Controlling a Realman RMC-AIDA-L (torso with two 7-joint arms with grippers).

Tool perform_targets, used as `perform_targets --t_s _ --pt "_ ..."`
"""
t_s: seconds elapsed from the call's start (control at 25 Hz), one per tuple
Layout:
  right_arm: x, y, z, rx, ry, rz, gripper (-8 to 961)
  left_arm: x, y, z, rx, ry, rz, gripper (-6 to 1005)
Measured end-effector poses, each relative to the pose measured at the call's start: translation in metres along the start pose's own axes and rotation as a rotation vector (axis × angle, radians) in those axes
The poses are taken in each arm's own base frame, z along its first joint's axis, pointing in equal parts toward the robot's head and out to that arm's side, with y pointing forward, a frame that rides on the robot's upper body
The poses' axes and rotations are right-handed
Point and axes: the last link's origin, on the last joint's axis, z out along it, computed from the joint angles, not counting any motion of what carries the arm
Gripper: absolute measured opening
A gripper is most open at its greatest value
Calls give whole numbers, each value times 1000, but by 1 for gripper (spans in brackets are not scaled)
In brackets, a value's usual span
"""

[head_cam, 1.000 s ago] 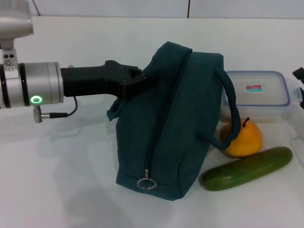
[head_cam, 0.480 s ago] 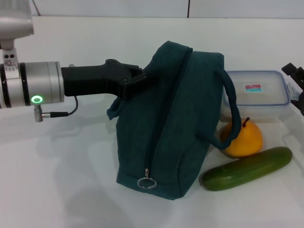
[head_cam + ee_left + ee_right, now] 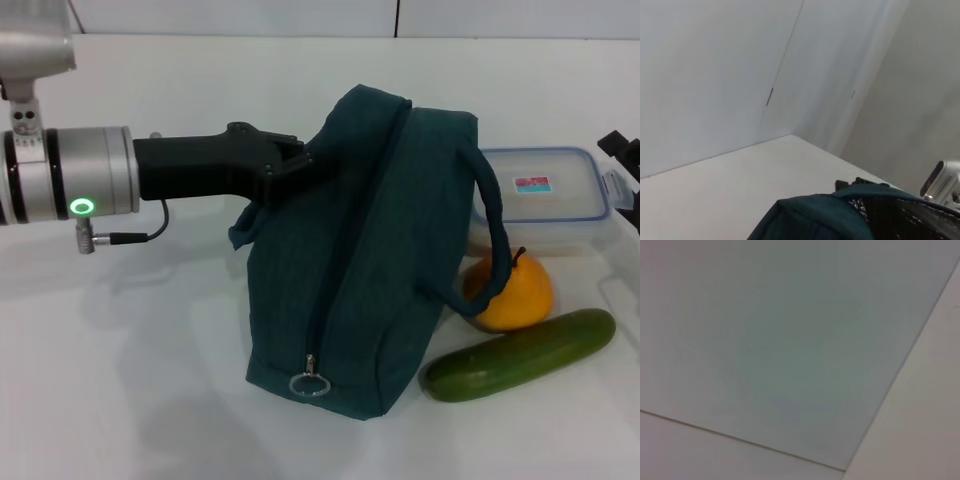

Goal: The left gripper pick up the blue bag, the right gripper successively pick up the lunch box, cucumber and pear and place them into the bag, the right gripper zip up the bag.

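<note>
The blue bag (image 3: 360, 250) stands on the white table, zipper ring at its near end, one loop handle hanging over its right side. My left gripper (image 3: 292, 165) reaches in from the left and is shut on the bag's upper left edge, holding that side up. The left wrist view shows the bag's fabric (image 3: 820, 220) and silver lining (image 3: 900, 220) close up. The lunch box (image 3: 540, 200) sits behind the bag's right side. In front of it are the pear (image 3: 520, 290) and the cucumber (image 3: 520, 355). Only a part of my right gripper (image 3: 624, 165) shows, at the right edge beside the lunch box.
Bare white table (image 3: 130, 380) spreads left of and in front of the bag. A white wall runs along the table's far edge. The right wrist view holds only blank wall panels.
The left gripper and the bag's top have shifted slightly to the right. The right gripper has come a little further into view at the right edge.
</note>
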Motion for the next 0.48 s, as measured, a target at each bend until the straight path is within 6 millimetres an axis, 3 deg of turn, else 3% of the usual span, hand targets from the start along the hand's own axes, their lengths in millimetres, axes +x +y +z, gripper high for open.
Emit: perform_targets --t_s 0.48 --pt "0 -2 5 24 24 -24 541 3 1 7 -15 -12 9 45"
